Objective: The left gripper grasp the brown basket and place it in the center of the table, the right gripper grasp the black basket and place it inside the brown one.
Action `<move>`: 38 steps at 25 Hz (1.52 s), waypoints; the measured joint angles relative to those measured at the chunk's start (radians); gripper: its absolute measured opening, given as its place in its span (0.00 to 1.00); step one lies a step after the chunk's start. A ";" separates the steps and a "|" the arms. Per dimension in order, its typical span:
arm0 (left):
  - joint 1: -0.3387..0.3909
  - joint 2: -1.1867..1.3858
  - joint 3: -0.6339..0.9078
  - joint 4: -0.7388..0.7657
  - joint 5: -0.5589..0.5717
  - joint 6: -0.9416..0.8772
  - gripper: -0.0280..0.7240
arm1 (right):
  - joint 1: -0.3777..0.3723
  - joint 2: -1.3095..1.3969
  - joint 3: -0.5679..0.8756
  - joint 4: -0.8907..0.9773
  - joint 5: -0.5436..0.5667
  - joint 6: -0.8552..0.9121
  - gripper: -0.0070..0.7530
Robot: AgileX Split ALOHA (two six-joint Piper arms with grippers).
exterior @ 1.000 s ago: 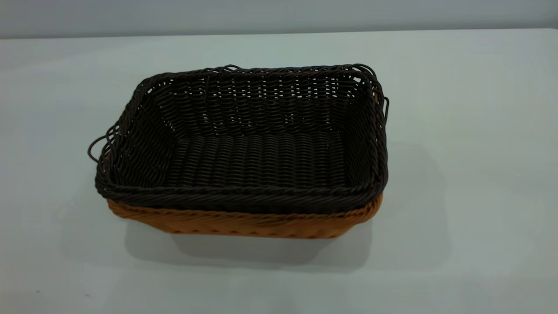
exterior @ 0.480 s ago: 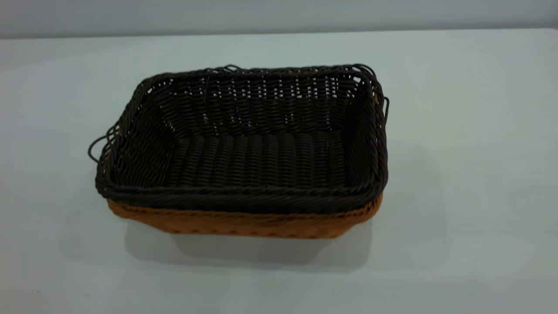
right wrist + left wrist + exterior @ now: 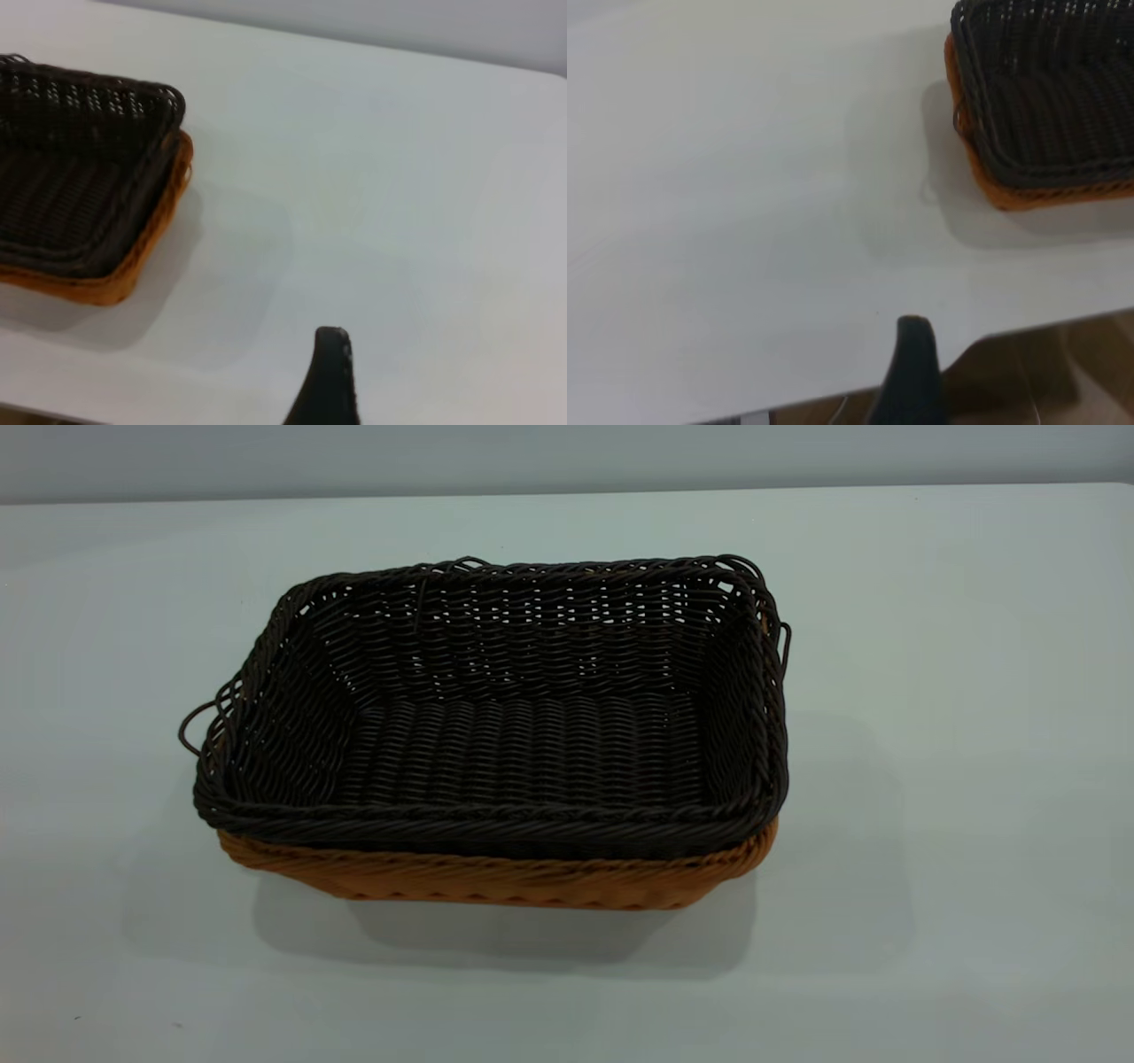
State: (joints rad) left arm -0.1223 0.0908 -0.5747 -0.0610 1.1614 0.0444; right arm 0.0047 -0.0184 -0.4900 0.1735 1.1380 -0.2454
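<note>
The black basket (image 3: 496,717) sits nested in the brown basket (image 3: 496,879) mid-table, both grippers well apart from it, their grip state unclear.

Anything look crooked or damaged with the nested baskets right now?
Mostly fine: the black basket sits squarely inside the brown basket on the table. The only oddity is loose wicker strands looping out at the black rim's left and far right corners. Neither tool touches them.

Black basket (image 3: 523,726) nested inside brown basket (image 3: 496,879), apparently fully seated, on table (image 3: 957,691)
</note>
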 joint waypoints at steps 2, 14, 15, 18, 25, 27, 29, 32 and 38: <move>0.000 0.000 0.034 0.001 -0.009 0.000 0.81 | 0.000 0.000 0.009 0.000 -0.003 0.000 0.79; 0.000 0.000 0.086 0.049 -0.052 -0.026 0.81 | 0.000 0.000 0.009 0.005 -0.010 0.002 0.78; 0.000 0.000 0.086 0.049 -0.053 -0.026 0.81 | 0.000 0.000 0.010 0.005 -0.010 0.002 0.78; 0.000 0.000 0.086 0.049 -0.053 -0.026 0.81 | 0.000 0.000 0.010 0.006 -0.010 0.003 0.78; 0.048 -0.088 0.086 0.050 -0.054 -0.026 0.81 | 0.000 0.000 0.010 0.006 -0.011 0.005 0.78; 0.064 -0.108 0.086 0.053 -0.054 -0.026 0.81 | 0.000 0.000 0.010 0.006 -0.011 0.005 0.77; 0.076 -0.110 0.086 0.061 -0.054 -0.026 0.81 | 0.000 0.000 0.010 0.006 -0.011 0.005 0.77; 0.080 -0.110 0.086 0.078 -0.054 -0.030 0.81 | 0.000 0.000 0.010 0.006 -0.011 0.005 0.76; 0.080 -0.110 0.086 0.079 -0.054 -0.031 0.81 | 0.000 0.000 0.010 0.006 -0.011 0.005 0.76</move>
State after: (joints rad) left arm -0.0426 -0.0195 -0.4885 0.0183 1.1078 0.0137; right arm 0.0047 -0.0184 -0.4800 0.1796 1.1272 -0.2402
